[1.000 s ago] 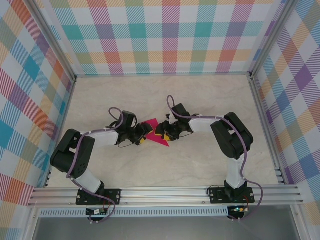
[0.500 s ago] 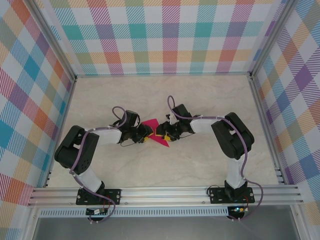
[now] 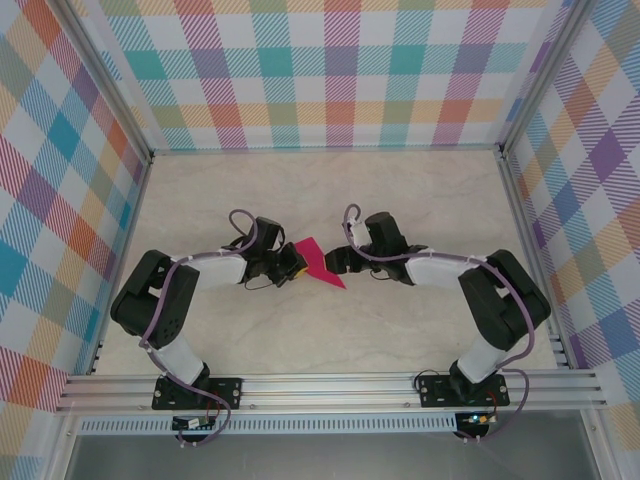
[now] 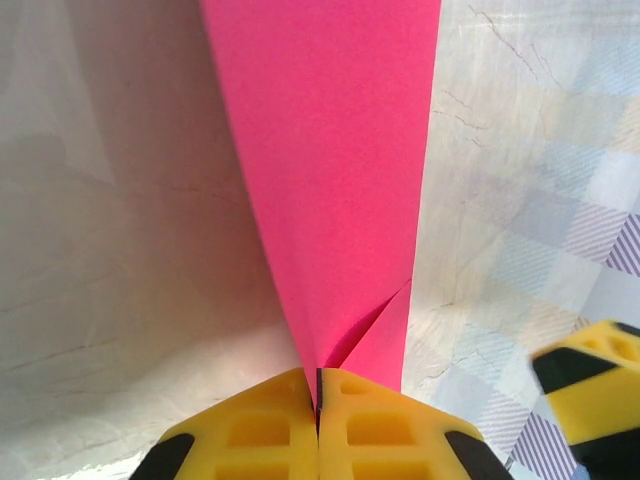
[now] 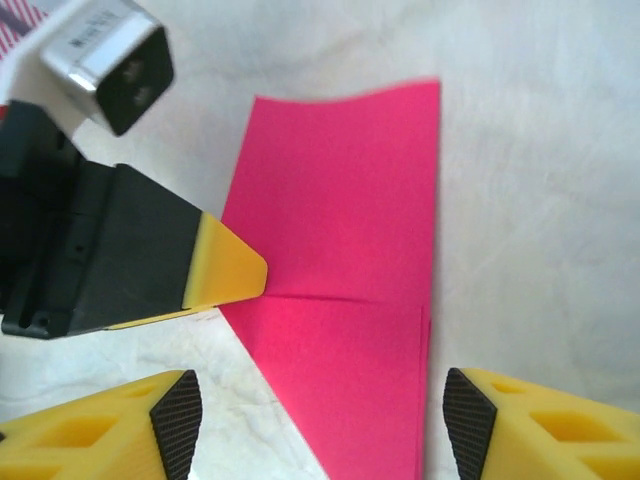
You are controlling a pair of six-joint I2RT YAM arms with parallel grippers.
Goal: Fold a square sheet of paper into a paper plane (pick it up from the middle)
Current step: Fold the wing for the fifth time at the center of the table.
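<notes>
Stretching from far-left to near-right close to the middle of the worktop, the pink paper is a long, narrow folded piece, wider at its far end and narrowing to a point at the near one. Half a second ago the right fingers sat over its near-right part. They have since drawn off to the right, and that arm's elbow has swung out to the right and nearer, so more of the paper now shows (the left arm has hardly shifted).

The left gripper has its fingers pressed together on the paper's left side. The left wrist view shows a short diagonal crease just beside the pinch. The right gripper sits just right of the paper, its fingers spread wide apart with the paper between them, untouched.

From the right wrist the paper looks smooth and layered, with one straight long edge and a thin line across it. A silver-and-black block on the left wrist carries print too small to read.
</notes>
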